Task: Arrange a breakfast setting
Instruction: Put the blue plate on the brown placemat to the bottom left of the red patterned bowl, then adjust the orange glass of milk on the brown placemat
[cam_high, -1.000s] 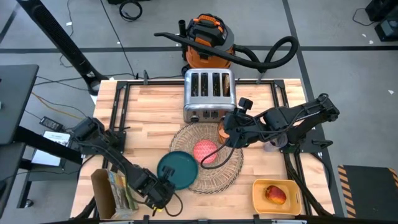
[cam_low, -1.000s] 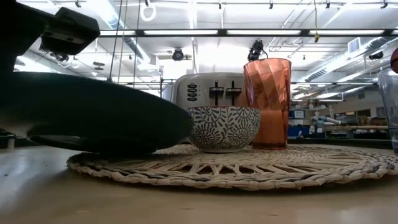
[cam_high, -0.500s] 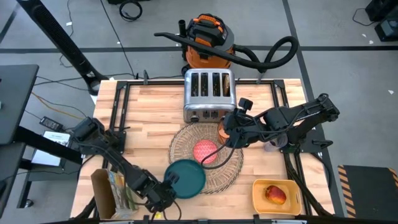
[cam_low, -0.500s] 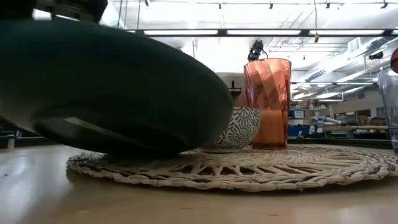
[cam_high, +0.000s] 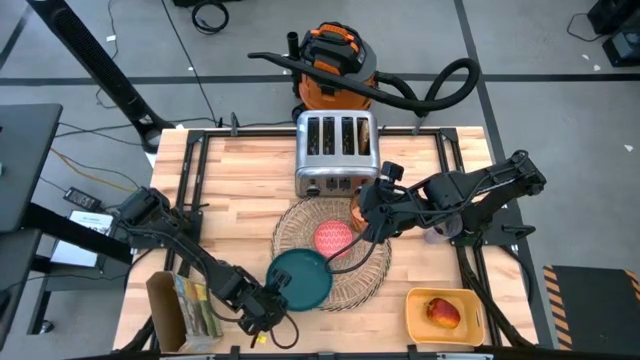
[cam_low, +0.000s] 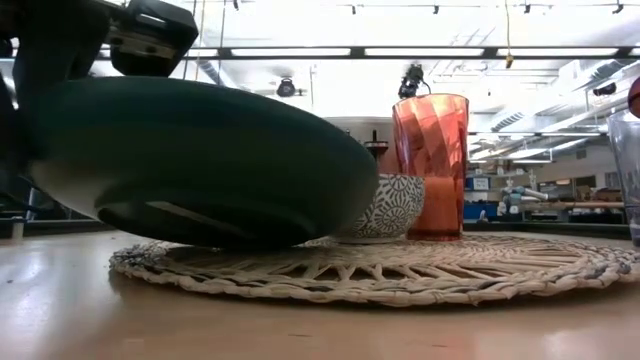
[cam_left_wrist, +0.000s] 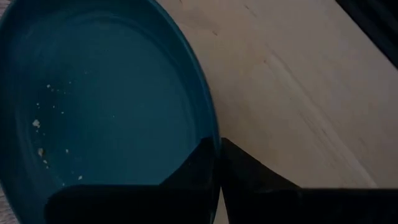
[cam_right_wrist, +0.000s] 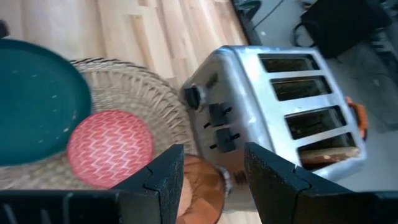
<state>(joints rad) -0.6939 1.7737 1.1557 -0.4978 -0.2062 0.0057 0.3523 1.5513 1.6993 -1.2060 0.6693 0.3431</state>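
Two arms are at work over the wooden bench (cam_high: 230, 180). The left gripper (cam_high: 268, 298) is at the front of the bench, w/ its fingers (cam_left_wrist: 193, 171) clamped on the rim of the dark teal plate (cam_high: 300, 280); the rim is pinched at the edge near the bench front, probably so the plate's face stays free. The plate overlaps the front-left part of the round woven straw placemat (cam_high: 370, 265), and in the low view it is tilted and raised, its far side low over the weave; I cannot tell if it touches. I judge this is the step of setting the plate down on the mat. The small pink-red bowl (cam_high: 333, 238) stands near the mat's centre, so the plate has only the front part free, and this may be why it comes in from that side. The translucent orange cup (cam_low: 430, 165) stands upright at the back of the mat, in front of the chrome four-slot toaster (cam_high: 337, 152); one slot seems to hold a toast slice (cam_right_wrist: 326, 155). The right gripper (cam_high: 368, 203) hovers over the cup w/ its fingers (cam_right_wrist: 165, 180) apart, not holding anything. The red-yellow apple (cam_high: 441, 313) lies in the square yellow tray (cam_high: 416, 320) at the front right, well apart from the mat, so it is not yet placed. No spoon is visible.
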